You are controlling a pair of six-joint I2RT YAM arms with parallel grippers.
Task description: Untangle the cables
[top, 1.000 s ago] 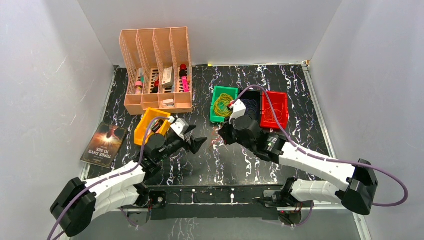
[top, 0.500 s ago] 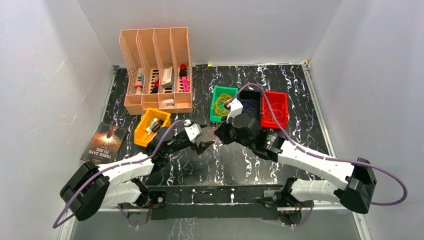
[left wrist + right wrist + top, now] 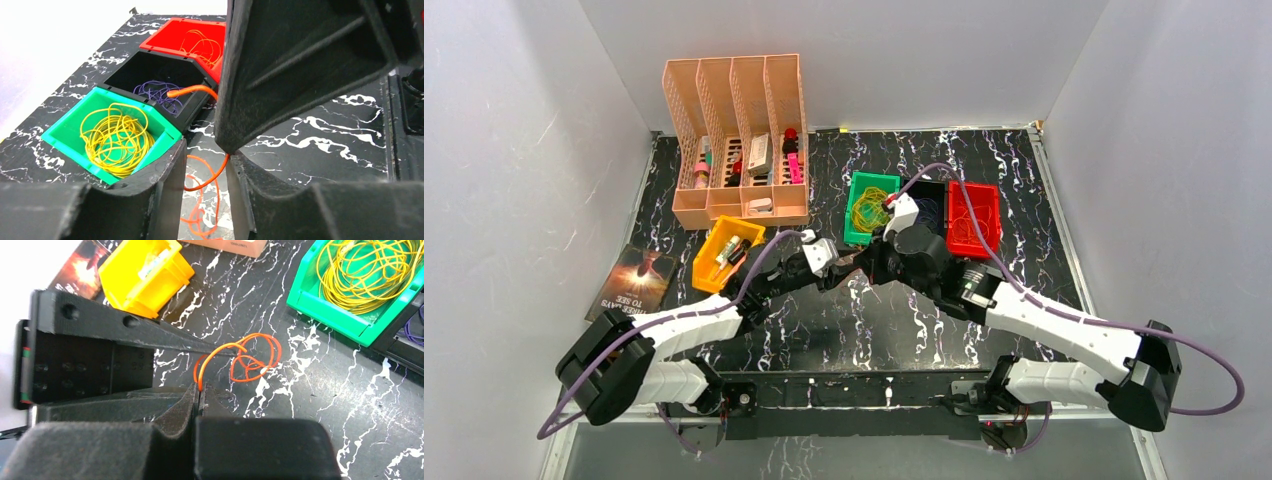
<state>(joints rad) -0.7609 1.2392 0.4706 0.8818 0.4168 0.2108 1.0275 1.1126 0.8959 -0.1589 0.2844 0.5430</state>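
Note:
My right gripper [image 3: 199, 388] is shut on a thin orange wire [image 3: 256, 358], whose loops hang down to the black marbled table. In the left wrist view the same orange wire [image 3: 212, 176] runs between my left gripper's [image 3: 205, 156] open jaws, just under the right gripper's tip [image 3: 300, 65]. The two grippers meet mid-table in the top view, left gripper [image 3: 842, 268] and right gripper [image 3: 865, 262]. Yellow wires [image 3: 117, 137] fill the green bin [image 3: 60, 139], purple wires [image 3: 157, 93] lie in the black bin [image 3: 120, 75], and orange wires [image 3: 202, 45] lie in the red bin [image 3: 165, 37].
The three bins [image 3: 864, 235] stand in a row just behind the grippers. A yellow bin [image 3: 712, 268] with small items sits to the left. A peach organiser [image 3: 736, 140] stands at the back left. A book [image 3: 631, 288] lies by the left wall.
My left arm has stretched a little to the right, carrying its gripper the short way up to the right gripper. The right gripper has shifted only slightly and stays shut.

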